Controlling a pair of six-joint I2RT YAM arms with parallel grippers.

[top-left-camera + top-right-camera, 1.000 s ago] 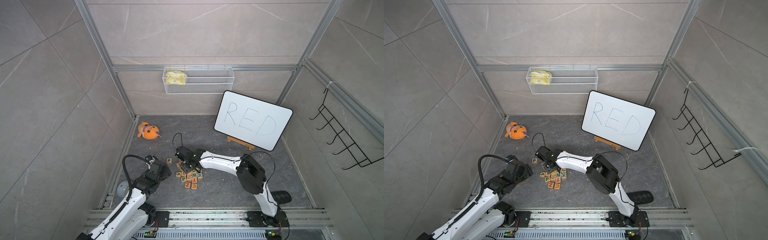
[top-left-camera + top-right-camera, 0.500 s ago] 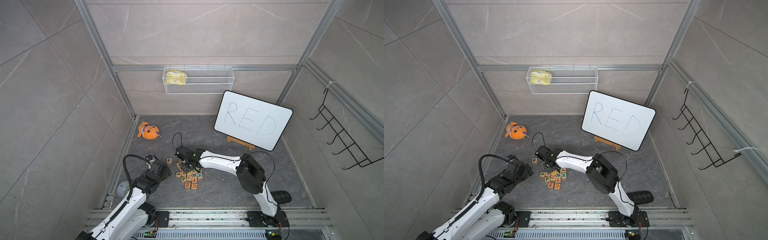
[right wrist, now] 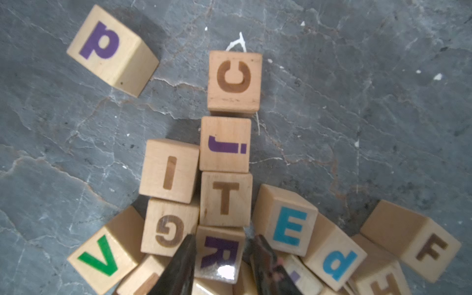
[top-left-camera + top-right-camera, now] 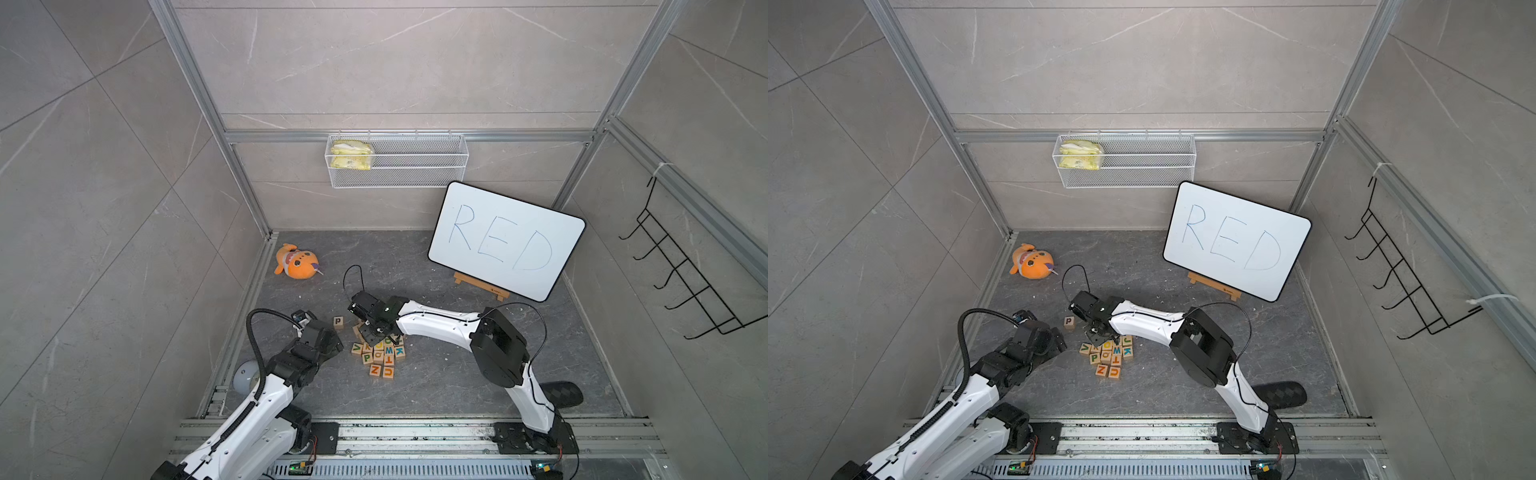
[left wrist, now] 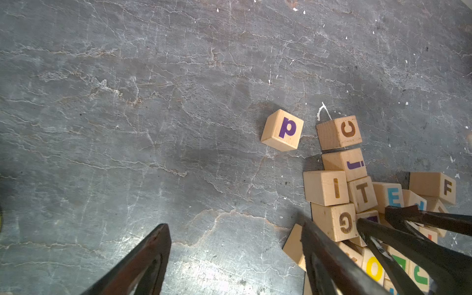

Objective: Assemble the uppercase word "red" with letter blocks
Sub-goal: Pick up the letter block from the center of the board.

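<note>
The letter blocks lie in a loose pile on the dark floor. My right gripper reaches into the pile's far edge and is open around the block with a dark purple R, one finger on each side. Beside it stands a block with a blue E. In both top views the right gripper hides the R block. My left gripper hangs open over bare floor just left of the pile, holding nothing.
A lone block with a lowercase p sits apart, left of the pile. A whiteboard reading RED leans at the back right. An orange plush lies back left. A wire basket and a hook rack hang on the walls.
</note>
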